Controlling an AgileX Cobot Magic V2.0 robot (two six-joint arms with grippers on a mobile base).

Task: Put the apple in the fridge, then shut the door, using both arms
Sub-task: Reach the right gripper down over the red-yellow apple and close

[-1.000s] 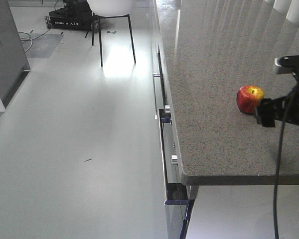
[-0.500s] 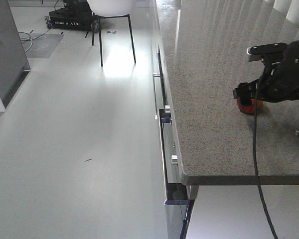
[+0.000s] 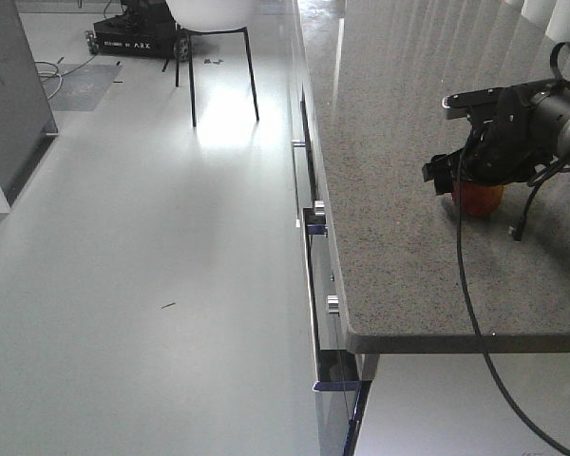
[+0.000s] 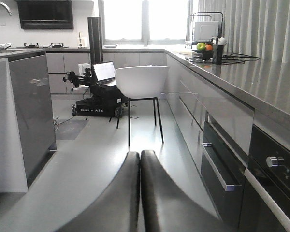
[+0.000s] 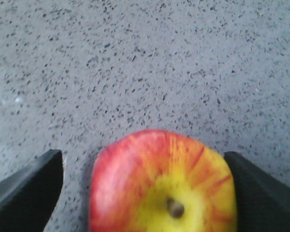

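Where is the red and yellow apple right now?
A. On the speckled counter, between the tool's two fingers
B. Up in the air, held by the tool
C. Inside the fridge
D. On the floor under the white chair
A: the right wrist view shows the apple sitting on the speckled counter, inside the open right tool, with a finger on each side.

1. The front-facing view looks from high up, down and forward along the edge of the counter [image 3: 408, 142] and the floor [image 3: 123, 237], at some distance.
2. The left wrist view sits low and looks level along the floor. It shares the white chair [image 4: 141, 79] with the front-facing view.
3. The right wrist view looks straight down, very near to the counter. It shares the apple [image 5: 162, 186] with the front-facing view.
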